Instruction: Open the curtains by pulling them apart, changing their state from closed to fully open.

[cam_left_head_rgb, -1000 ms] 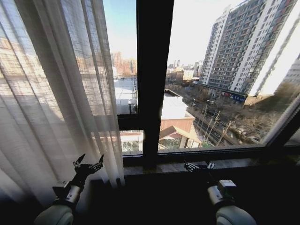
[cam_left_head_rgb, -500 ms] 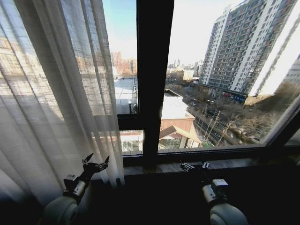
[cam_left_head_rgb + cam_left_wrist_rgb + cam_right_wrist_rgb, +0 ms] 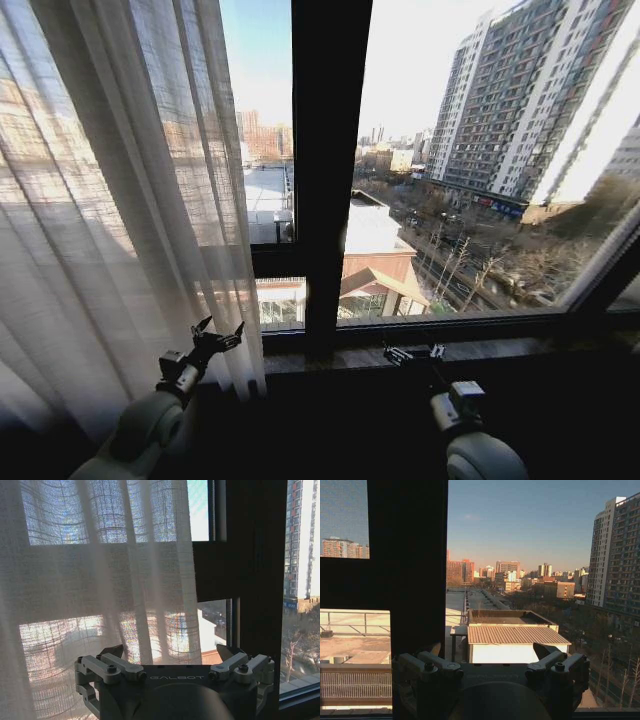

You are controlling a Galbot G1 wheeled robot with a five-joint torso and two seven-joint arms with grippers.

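Both jaws stand spread apart with nothing between them: the left gripper is raised at the lower inner edge of the curtains, its fingertips close to the fabric, and the right gripper hangs low in front of the window sill. Gathered on the left side of the window, the sheer off-white fabric falls in long pleats from the top of the head view to below the sill, with daylight and rooftops showing through its weave. A dark window frame runs upright just right of the curtain edge, and the glass to its right is uncovered, showing a tall apartment block and low roofs. From the left wrist, the curtain hangs ahead of the spread fingers, beside the dark frame.
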